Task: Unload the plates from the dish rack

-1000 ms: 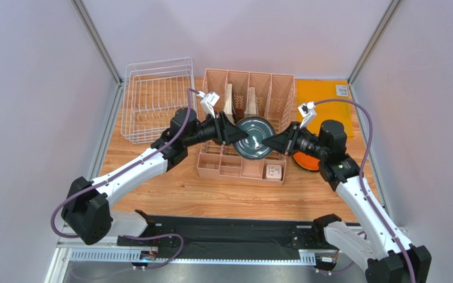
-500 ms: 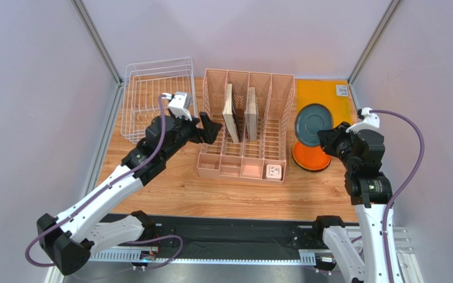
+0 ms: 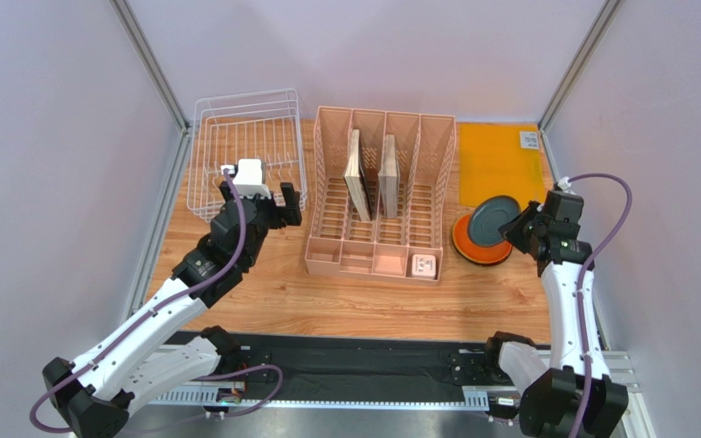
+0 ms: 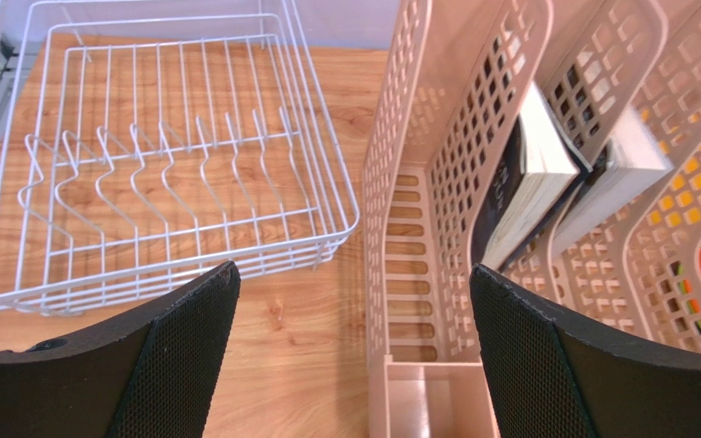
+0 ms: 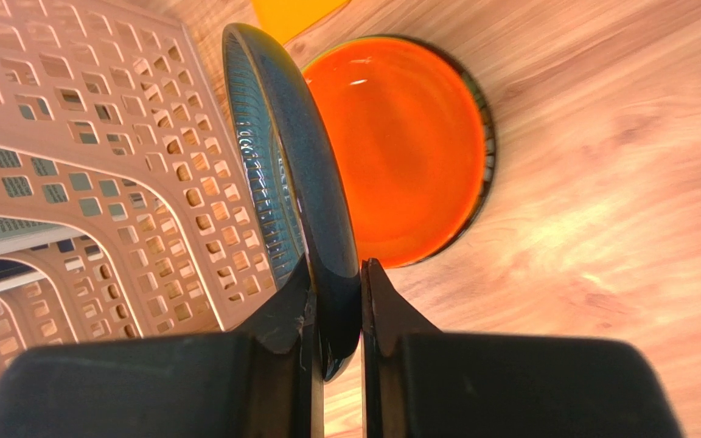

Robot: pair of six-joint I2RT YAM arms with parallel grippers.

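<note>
Over on the left, the white wire dish rack [image 4: 180, 265] shows no plates among its tines. The left gripper [image 4: 352, 301] hovers near its corner, fingers spread wide with nothing between them. Next along, the pink slotted organiser [image 3: 382, 196] carries two books. On the right, the right gripper [image 5: 336, 310] is clamped on the rim of the slate-blue plate [image 5: 281, 155], held tilted on edge over the orange plate [image 5: 400, 146], which lies on the wooden table [image 3: 372, 301]. Let go at this angle, the blue plate could clatter down, roll off the orange one or strike the organiser just beside it. Levelling it first seems wise.
</note>
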